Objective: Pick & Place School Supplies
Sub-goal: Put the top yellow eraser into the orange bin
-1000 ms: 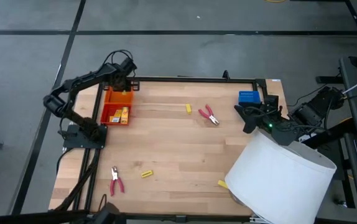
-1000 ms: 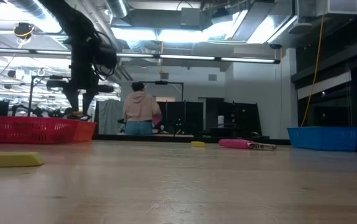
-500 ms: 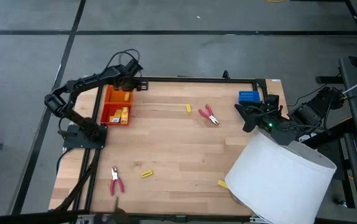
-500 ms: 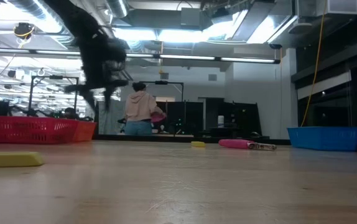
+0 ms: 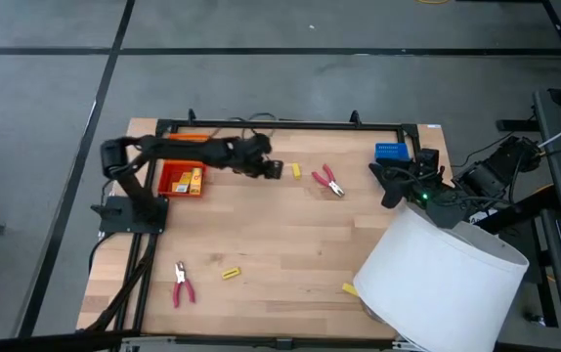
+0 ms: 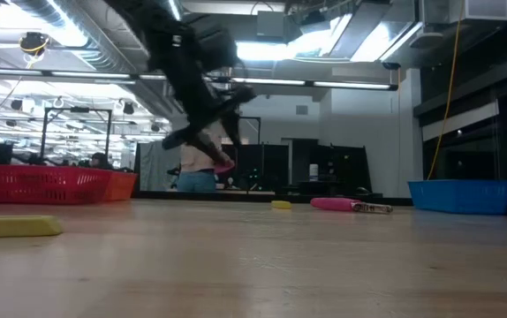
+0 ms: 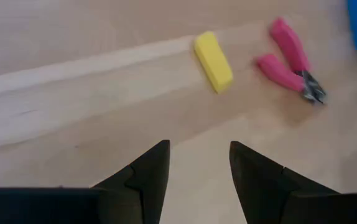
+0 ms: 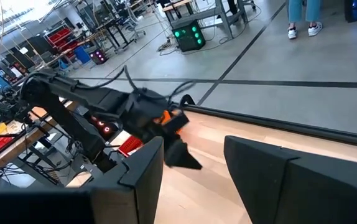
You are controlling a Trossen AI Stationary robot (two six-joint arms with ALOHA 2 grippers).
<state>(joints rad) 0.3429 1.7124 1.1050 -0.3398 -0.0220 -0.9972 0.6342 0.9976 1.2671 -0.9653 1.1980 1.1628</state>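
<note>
Overhead, the left gripper [image 5: 273, 171] reaches across the upper middle of the table [image 5: 280, 254], just left of a yellow block [image 5: 296, 170] and red pliers [image 5: 328, 181]; its wrist view shows the fingers [image 7: 147, 174] parted and empty, with block [image 7: 213, 61] and pliers [image 7: 290, 59] ahead. The high view shows the orange tray [image 5: 168, 180] holding yellow packs [image 5: 192, 180], and the second pliers [image 5: 181, 284] at lower left. The right gripper [image 5: 386, 186] waits open near the blue tray [image 5: 391, 153]
</note>
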